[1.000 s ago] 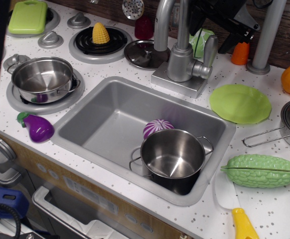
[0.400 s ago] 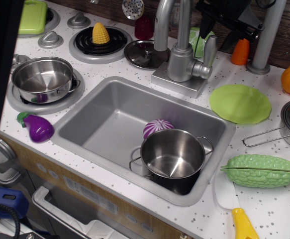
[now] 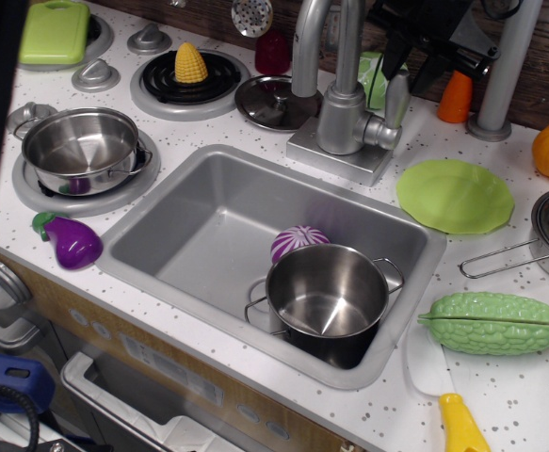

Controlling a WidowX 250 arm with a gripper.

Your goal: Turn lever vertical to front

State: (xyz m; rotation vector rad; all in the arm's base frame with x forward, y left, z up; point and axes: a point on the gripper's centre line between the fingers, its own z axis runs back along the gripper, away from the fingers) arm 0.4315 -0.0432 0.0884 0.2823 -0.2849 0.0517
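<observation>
The lever (image 3: pixel 396 102) is a short silver-grey paddle on the right side of the faucet body (image 3: pixel 342 118), behind the sink. It stands upright, and its top is partly hidden by my gripper. My black gripper (image 3: pixel 408 62) hangs at the top of the view, right over the lever's upper end. Its fingers (image 3: pixel 393 49) are spread, with one on each side of the lever's tip. I cannot tell whether they touch it.
The tall faucet spout (image 3: pixel 304 42) rises left of the lever. A grey post (image 3: pixel 505 66) and an orange piece (image 3: pixel 455 99) stand to the right. A green plate (image 3: pixel 455 195) lies right of the sink (image 3: pixel 199 217), which holds a steel pot (image 3: pixel 326 299) and a purple ball.
My gripper has moved slightly down and a little right, from above and behind the lever to around its top. The lever has not turned.
</observation>
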